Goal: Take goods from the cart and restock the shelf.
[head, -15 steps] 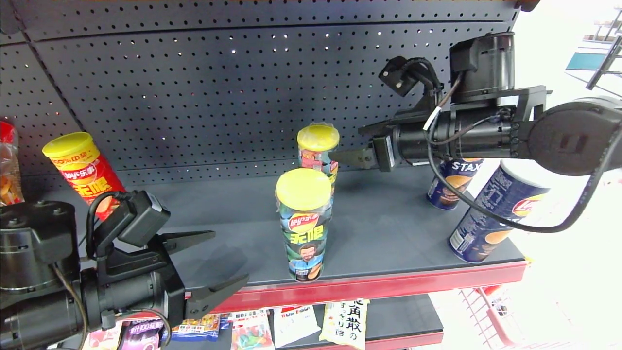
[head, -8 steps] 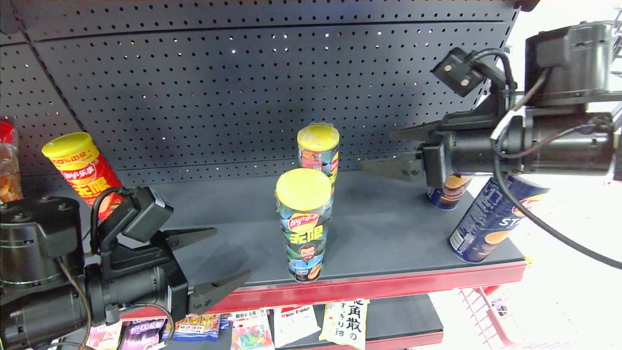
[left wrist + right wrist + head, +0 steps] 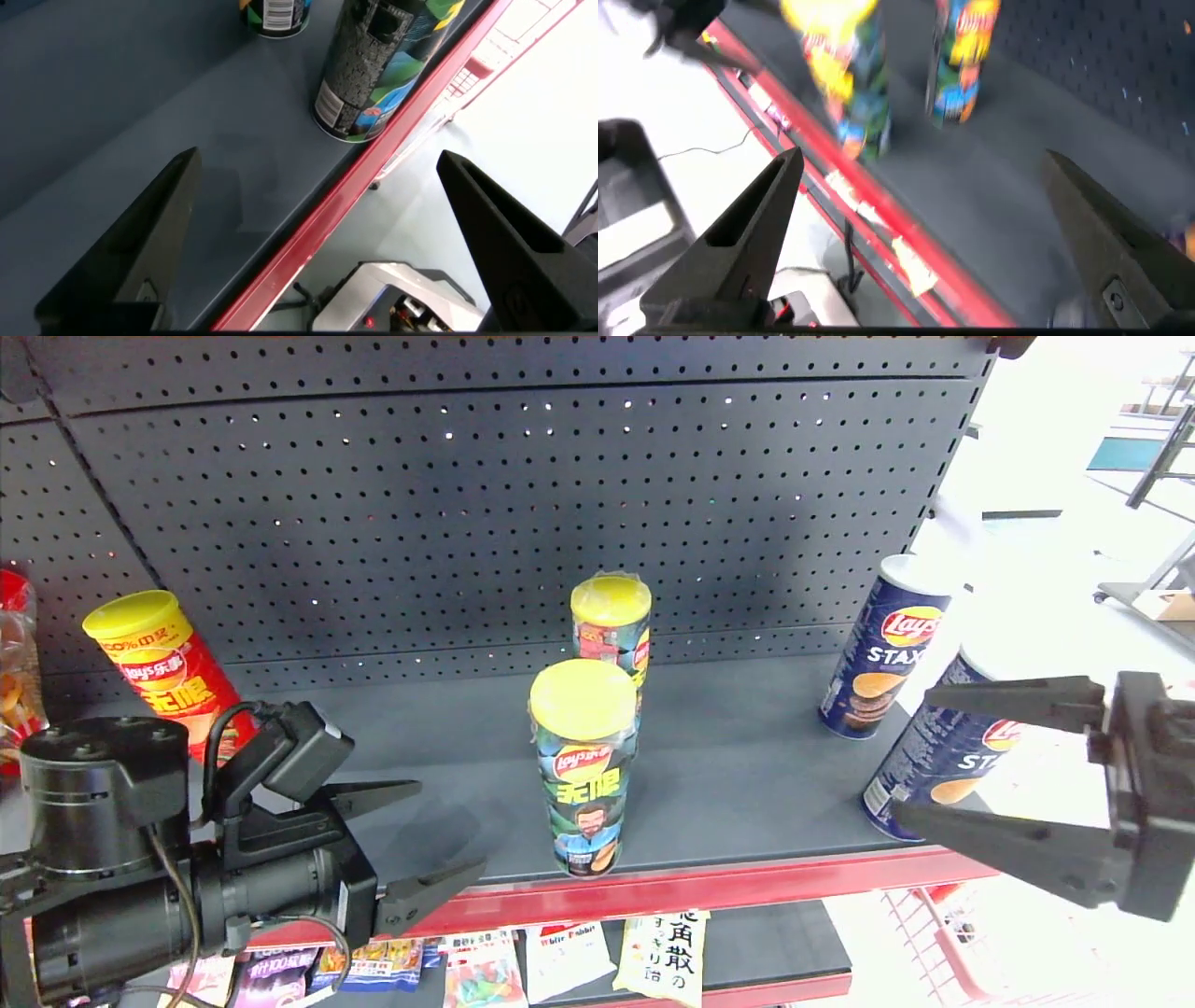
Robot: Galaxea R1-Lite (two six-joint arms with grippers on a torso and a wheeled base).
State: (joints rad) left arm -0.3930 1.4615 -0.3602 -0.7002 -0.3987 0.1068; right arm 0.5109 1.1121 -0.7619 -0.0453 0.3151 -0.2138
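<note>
I see the grey shelf (image 3: 747,775), red along its front edge, across the middle of the frame. On it stand a red can (image 3: 163,663) at left and a front yellow-lidded can (image 3: 583,765) with a rear yellow-lidded can (image 3: 611,621) just behind it at centre. At right are a far blue can (image 3: 882,649) and a near blue can (image 3: 934,756) by the front edge.

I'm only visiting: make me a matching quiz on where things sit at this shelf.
1. red crisp tube with yellow lid
2. nearer green crisp tube with yellow lid
3. farther dark blue crisp tube
4. left gripper

A. right end, by the pegboard
B. left end of grey shelf
C. middle, at the red front edge
D. open, left, before the shelf

Pairs: 1-B, 2-C, 3-A, 4-D
</note>
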